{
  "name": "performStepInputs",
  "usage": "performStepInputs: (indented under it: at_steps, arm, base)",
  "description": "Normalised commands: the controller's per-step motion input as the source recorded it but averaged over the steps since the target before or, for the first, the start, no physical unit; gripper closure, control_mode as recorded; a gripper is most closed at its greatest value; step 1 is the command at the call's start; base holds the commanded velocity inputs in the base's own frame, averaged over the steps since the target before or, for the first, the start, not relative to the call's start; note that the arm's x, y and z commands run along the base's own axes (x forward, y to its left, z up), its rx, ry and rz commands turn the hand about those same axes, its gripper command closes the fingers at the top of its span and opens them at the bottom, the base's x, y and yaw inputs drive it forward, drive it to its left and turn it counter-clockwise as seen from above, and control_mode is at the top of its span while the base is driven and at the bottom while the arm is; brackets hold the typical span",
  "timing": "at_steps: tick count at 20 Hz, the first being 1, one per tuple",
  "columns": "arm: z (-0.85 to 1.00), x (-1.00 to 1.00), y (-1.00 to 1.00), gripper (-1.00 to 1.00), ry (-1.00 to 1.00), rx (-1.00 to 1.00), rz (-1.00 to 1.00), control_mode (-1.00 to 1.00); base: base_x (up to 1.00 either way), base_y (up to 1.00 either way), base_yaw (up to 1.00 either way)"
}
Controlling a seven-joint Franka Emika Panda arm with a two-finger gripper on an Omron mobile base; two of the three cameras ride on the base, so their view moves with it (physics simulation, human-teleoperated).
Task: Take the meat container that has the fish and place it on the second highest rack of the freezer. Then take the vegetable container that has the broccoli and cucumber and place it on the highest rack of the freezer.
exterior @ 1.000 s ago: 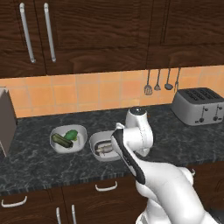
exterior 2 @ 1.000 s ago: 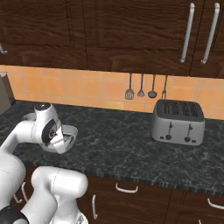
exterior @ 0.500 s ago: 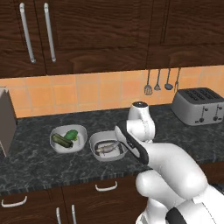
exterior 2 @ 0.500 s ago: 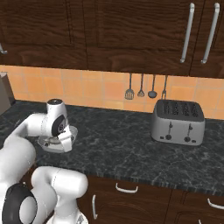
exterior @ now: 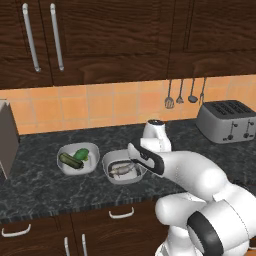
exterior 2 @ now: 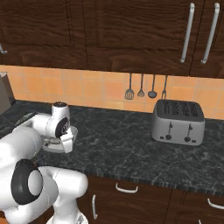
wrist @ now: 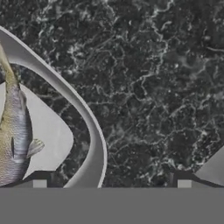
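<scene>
two small dark fingertips [wrist: 39, 183] stand far apart at the bottom of the hand view, so the pincer [wrist: 111, 183] is spread wide and grips nothing. one tip sits at the curved rim of the fish bowl [wrist: 94, 144], the other over bare dark table [wrist: 153, 65]. the fish [wrist: 13, 131] lies along the left edge of that frame, silvery brown, inside the bowl.

in the left base view the white arm [exterior: 200, 175] fills the lower right and reaches toward the middle of the frame, where the pincer [exterior: 136, 161] hangs low at the right rim of the fish bowl [exterior: 111, 170]; whether it touches the rim i cannot tell. the fish [exterior: 122, 171] rests in the bowl's middle. just left of it, close but apart, sits the vegetable bowl [exterior: 90, 165], holding a dark cucumber [exterior: 71, 160] and a bright green broccoli [exterior: 82, 154] side by side.

in the right base view the pincer [exterior 2: 65, 142] sits at middle left, in front of the fish bowl [exterior 2: 73, 131].

farther back, a grey toaster [exterior: 227, 121] stands at the right of the table, utensils [exterior: 185, 94] hang on the orange tiled wall [exterior: 100, 105], and dark wood cabinets [exterior: 125, 35] with long bar handles cross the top of the frame.
</scene>
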Motion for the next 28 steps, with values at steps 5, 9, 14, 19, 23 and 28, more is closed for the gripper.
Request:
performStepInputs:
  at_steps: [5, 9, 14, 19, 23, 28]
  arm:
    - [-0.28, 0.02, 0.00, -1.00, 0.00, 0.00, 0.00, -1.00]
    - [-0.27, 0.09, 0.01, -1.00, 0.00, 0.00, 0.00, -1.00]
    - [-0.34, 0.04, 0.10, -1.00, 0.03, 0.00, 0.00, -1.00]
    - [-0.23, 0.03, 0.10, 1.00, 0.05, 0.00, 0.00, -1.00]
    - [-0.01, 0.00, 0.00, 1.00, 0.01, 0.00, 0.00, -1.00]
    - [0.15, -0.33, -0.01, 1.00, -0.22, 0.04, -0.21, -1.00]
  base:
    - [0.00, 0.00, 0.00]
    - [0.00, 0.00, 0.00]
    - [0.00, 0.00, 0.00]
    - [0.00, 0.00, 0.00]
    - [0.00, 0.00, 0.00]
    - [0.00, 0.00, 0.00]
